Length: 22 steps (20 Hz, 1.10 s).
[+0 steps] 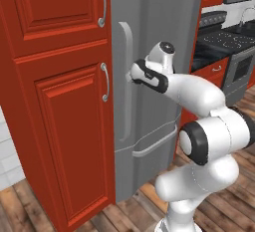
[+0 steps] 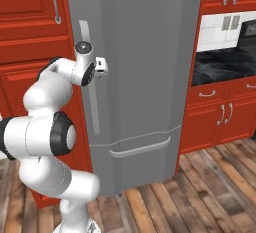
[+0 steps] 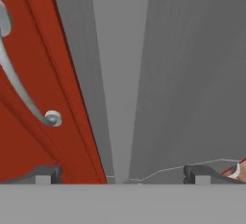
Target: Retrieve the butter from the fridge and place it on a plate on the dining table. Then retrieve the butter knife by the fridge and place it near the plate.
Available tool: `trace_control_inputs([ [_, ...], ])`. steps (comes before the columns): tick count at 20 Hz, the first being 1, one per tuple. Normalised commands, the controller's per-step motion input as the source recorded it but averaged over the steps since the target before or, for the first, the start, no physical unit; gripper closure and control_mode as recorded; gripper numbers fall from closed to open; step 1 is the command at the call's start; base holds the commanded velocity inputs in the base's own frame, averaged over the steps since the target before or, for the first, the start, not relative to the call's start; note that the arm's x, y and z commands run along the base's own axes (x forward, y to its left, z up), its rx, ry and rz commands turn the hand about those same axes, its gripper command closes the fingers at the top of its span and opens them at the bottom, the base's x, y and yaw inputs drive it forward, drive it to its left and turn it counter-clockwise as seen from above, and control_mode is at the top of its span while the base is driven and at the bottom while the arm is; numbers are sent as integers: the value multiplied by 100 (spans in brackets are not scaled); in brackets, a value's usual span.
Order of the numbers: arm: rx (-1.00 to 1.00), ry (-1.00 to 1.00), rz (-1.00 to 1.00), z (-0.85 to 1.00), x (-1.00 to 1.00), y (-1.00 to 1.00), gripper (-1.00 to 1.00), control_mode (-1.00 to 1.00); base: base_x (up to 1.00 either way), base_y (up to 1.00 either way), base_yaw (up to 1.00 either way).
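Fridge [image 2: 140, 67] handle [image 3: 117, 74] sits between the wide-open gripper's [image 3: 122, 172] fingertips, seemingly untouched.

The scene is lit evenly and brightly, with no single light source to be made out. Only soft shading is cast — a faint darker band beside the vertical handle [image 1: 125, 79] on the fridge [image 1: 149, 52], and gentle gradients on the white arm. A pale sheen is seen on the fridge door, without hard glare. All three pictures are rendered at low resolution — edges look soft and slightly jagged. In the hand view, the nearby red cabinet [image 3: 43, 136] is drawn fairly clearly.
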Motion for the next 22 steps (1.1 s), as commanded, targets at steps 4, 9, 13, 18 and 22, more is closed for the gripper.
trace_control_inputs([
  [4, 0, 0, 0, 0, 41, 5, -100, -100, 0, 0, 0],
  [9, 0, 0, 0, 0, 23, 17, -100, -100, 0, 0, 0],
  [13, 0, 0, 3, -6, 28, 17, -100, -100, 0, 0, 0],
  [18, 1, 0, 5, -3, 36, 2, -100, -100, 0, 0, 0],
  [22, 2, 0, 5, -6, 39, 1, -100, -100, 0, 0, 0],
])
